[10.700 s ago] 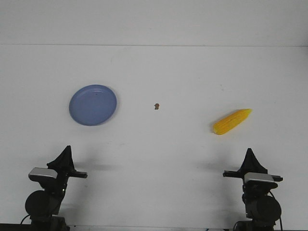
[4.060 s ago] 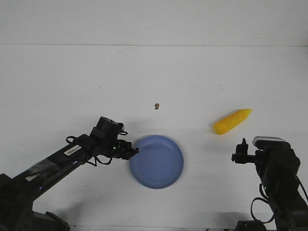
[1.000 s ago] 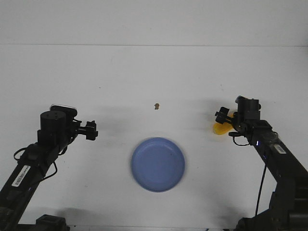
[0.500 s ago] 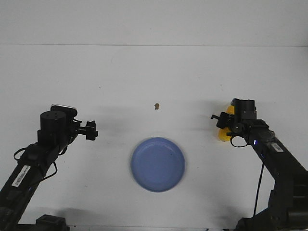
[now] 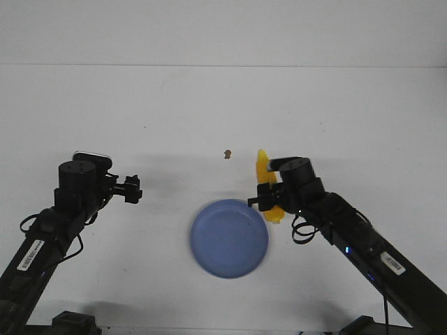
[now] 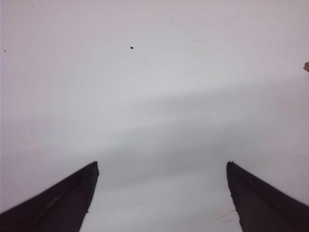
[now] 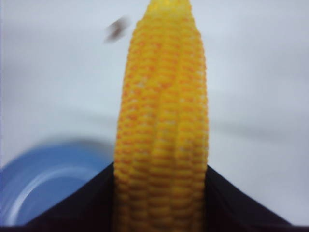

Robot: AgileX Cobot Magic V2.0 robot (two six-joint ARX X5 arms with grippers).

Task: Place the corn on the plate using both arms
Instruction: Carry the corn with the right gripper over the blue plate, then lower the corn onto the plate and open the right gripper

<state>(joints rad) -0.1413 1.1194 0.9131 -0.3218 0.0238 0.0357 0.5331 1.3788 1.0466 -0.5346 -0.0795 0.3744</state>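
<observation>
The yellow corn (image 5: 264, 169) is held in my right gripper (image 5: 268, 201), just right of the blue-lavender plate (image 5: 229, 238) at the table's front centre. Its tip points away from me, and its thick end shows below the gripper near the plate's right rim. In the right wrist view the corn (image 7: 163, 121) fills the gap between the black fingers, with the plate (image 7: 43, 183) to one side. My left gripper (image 5: 133, 188) is open and empty, well left of the plate. Only bare table shows between its fingers (image 6: 58, 203).
A small brown speck (image 5: 227, 153) lies on the white table beyond the plate; it also shows in the left wrist view (image 6: 306, 66). A tiny dark dot (image 6: 131, 47) marks the table. The table's far edge meets a white wall.
My right gripper has carried the corn from the right side of the table leftward to the plate's right rim. The left arm and the plate have not moved in the last second.
</observation>
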